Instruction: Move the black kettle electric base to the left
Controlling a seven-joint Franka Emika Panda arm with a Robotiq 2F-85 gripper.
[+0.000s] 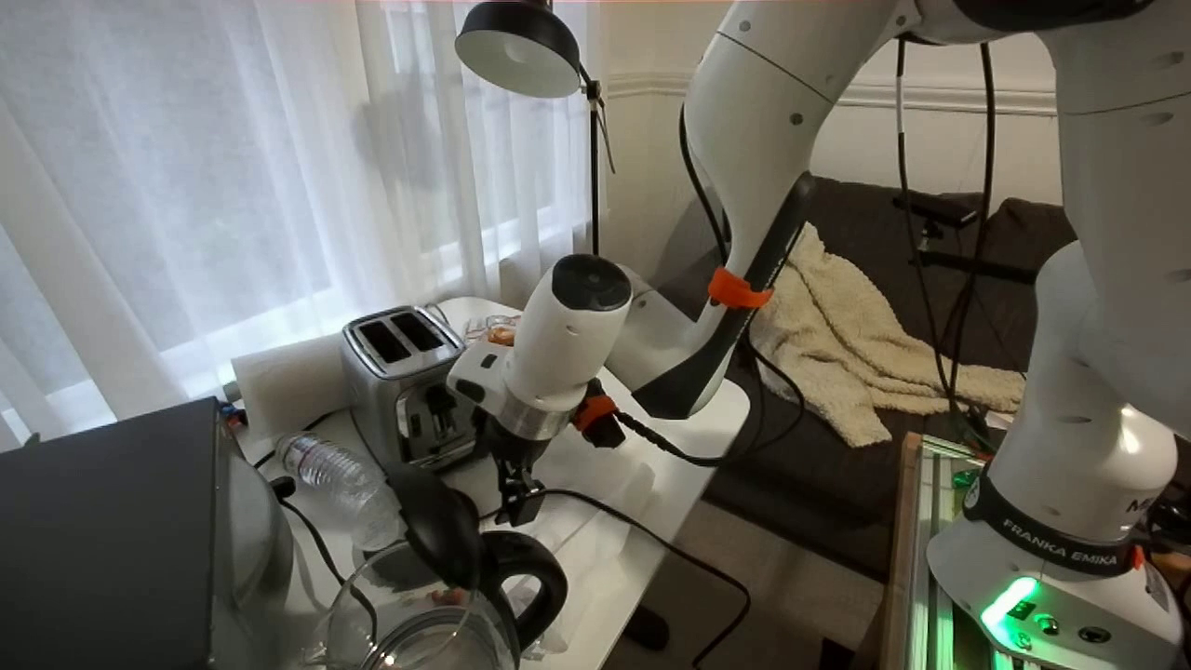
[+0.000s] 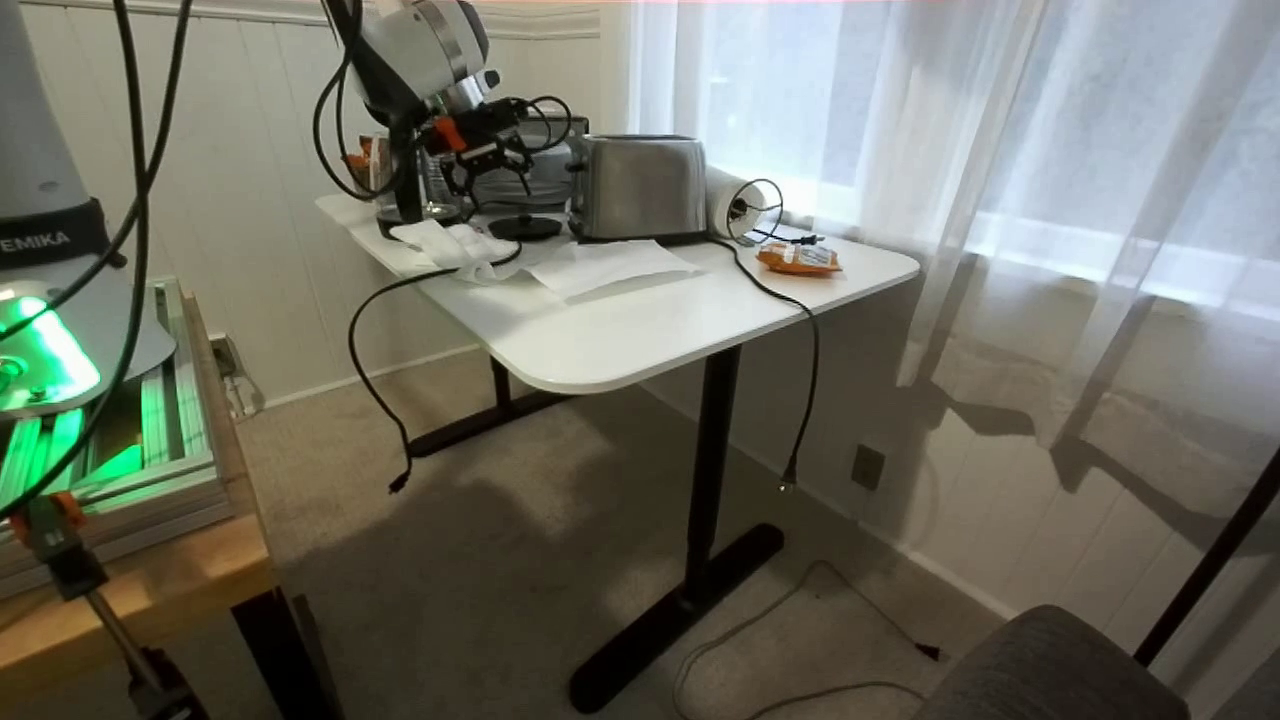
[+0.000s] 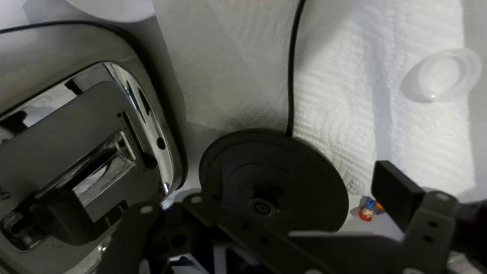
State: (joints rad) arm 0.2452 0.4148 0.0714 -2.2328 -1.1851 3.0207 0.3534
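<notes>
The black kettle electric base (image 2: 525,227) is a flat round disc on the white table, beside the silver toaster (image 2: 640,188). In the wrist view the base (image 3: 304,186) lies below my gripper, with its raised centre connector facing up and its thin black cord (image 3: 292,76) leading away. The cord (image 2: 368,312) hangs over the table edge. My gripper (image 3: 304,182) is open and empty, its fingers spread over the base. The gripper (image 2: 497,185) hovers above the table in an exterior view. In an exterior view the gripper (image 1: 521,498) shows, but the base is hidden there.
The toaster (image 3: 87,152) stands close beside the base. Paper towels (image 2: 610,268) lie in front of it. A glass kettle (image 1: 419,642), a plastic bottle (image 1: 340,484) and a dark oven (image 1: 112,540) stand near. A small figurine (image 3: 368,209) and a clear ring (image 3: 449,74) lie nearby.
</notes>
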